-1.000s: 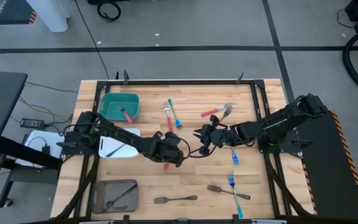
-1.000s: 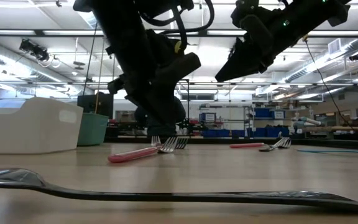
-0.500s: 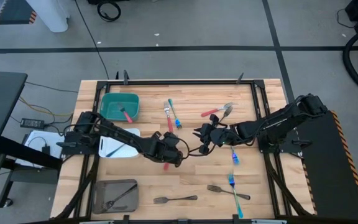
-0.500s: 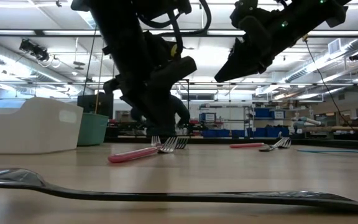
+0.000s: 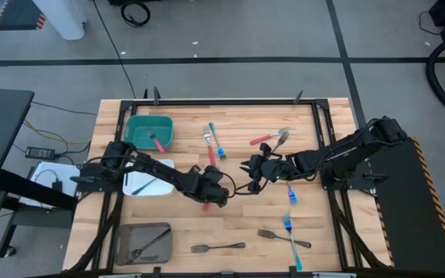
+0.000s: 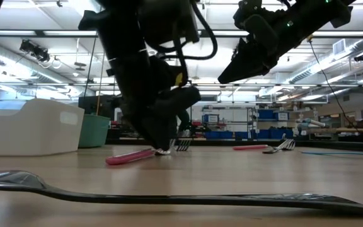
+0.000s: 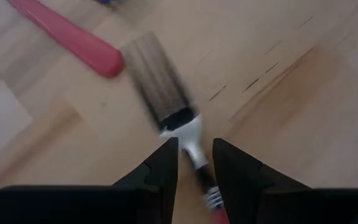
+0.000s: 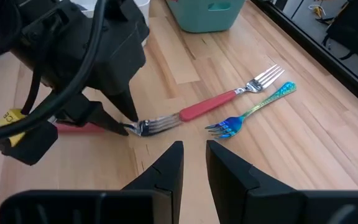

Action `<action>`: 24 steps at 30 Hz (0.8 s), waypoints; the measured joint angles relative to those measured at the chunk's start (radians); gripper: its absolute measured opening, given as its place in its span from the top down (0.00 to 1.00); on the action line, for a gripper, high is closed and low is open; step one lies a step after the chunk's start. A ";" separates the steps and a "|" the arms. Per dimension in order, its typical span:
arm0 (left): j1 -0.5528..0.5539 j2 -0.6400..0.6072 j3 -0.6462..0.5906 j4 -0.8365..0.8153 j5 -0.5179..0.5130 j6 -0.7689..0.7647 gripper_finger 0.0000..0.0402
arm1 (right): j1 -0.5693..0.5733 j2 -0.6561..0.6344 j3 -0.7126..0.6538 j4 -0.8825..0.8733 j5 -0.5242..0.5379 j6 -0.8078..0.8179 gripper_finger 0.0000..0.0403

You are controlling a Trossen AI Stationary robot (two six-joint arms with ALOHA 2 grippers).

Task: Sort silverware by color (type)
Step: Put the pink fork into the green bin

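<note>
A wooden table point(image 5: 230, 224) seen from above, with two dark robot arms meeting near the centre of the frame. The left gripper point(image 5: 213, 193) is lowered to the tabletop, its fingers point(image 7: 166, 165) straddling the metal neck of a red-handled fork point(image 8: 157, 124) just left of centre; they sit either side without clearly pinching it. The right gripper point(image 5: 247, 168) hovers just right of centre, jaws slightly parted and empty. More silverware is scattered about: a red fork and a blue fork point(image 8: 250, 113) at upper centre, blue forks at lower right, a grey fork point(image 5: 219, 247) at the bottom. A green bin point(image 5: 139, 123) sits at upper left.
</note>
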 joint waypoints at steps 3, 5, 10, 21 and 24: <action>0.000 0.000 0.001 0.020 0.006 -0.018 0.73 | 0.000 0.000 0.000 0.000 0.000 -0.001 0.81; 0.000 0.000 0.001 0.033 0.010 -0.018 0.73 | 0.000 0.000 0.000 0.005 0.000 -0.001 0.81; 0.000 0.000 0.001 0.034 0.016 -0.019 0.73 | 0.000 0.000 0.000 0.006 0.000 -0.001 0.81; 0.000 -0.001 0.001 0.030 0.016 -0.037 0.73 | 0.000 0.000 0.000 0.006 0.001 -0.001 0.81; 0.000 -0.001 0.001 -0.006 0.015 -0.041 0.73 | 0.000 0.000 0.000 0.006 0.000 -0.001 0.81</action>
